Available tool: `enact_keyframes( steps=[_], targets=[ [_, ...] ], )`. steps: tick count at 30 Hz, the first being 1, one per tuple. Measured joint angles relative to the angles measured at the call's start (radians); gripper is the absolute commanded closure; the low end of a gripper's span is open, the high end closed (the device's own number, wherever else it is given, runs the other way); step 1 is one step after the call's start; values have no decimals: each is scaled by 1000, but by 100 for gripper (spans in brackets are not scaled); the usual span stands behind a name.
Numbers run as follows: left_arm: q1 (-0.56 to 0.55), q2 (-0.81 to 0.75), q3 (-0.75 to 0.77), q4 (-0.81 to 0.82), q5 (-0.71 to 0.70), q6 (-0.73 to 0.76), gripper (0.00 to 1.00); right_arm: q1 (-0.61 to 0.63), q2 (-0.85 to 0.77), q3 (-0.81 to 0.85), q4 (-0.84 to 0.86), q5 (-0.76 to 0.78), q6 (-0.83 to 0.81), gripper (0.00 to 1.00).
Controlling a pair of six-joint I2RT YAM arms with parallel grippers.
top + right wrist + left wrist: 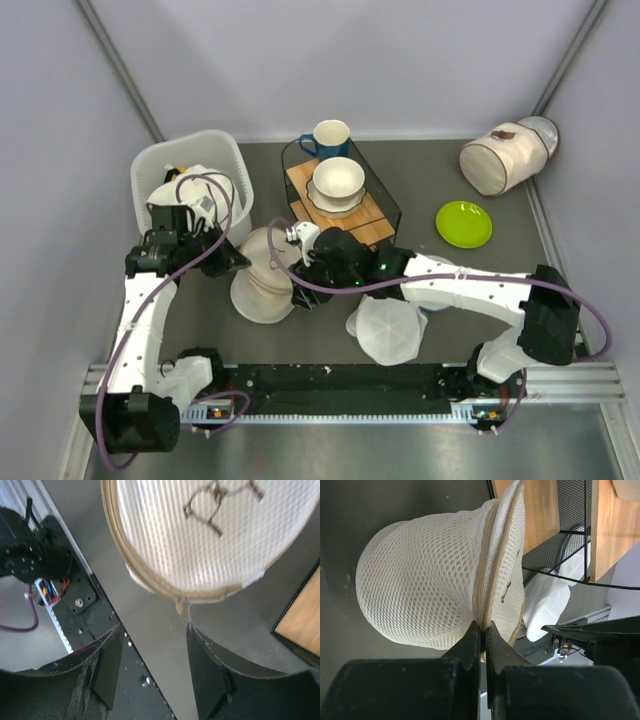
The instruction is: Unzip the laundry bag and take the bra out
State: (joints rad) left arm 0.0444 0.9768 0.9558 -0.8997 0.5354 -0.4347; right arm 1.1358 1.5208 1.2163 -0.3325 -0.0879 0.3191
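Both claws face the laundry bag (420, 585): left claw (484, 636) pinches its rim, right claw (152, 655) gapes before its zip pull (178, 608).

The left tool (238, 260) and right tool (299, 284) flank the laundry bag (258, 296) beside a white basket (148, 165).

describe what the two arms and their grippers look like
The left arm and right arm have white links, black joints and a looping purple cable each. The left gripper and right gripper have black wedge-shaped fingers.
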Motion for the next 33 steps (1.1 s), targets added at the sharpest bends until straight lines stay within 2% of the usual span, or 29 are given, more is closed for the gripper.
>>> enact_keyframes(
  steps=[7, 19, 33],
  targets=[
    [0, 23, 14, 3, 17, 53, 100, 0, -22, -113, 20, -61, 51, 43],
    [0, 23, 15, 3, 26, 71, 100, 0, 44, -116, 180, -58, 92, 46],
    [0, 34, 15, 3, 25, 72, 100, 0, 72, -116, 218, 19, 104, 48]
  ],
)
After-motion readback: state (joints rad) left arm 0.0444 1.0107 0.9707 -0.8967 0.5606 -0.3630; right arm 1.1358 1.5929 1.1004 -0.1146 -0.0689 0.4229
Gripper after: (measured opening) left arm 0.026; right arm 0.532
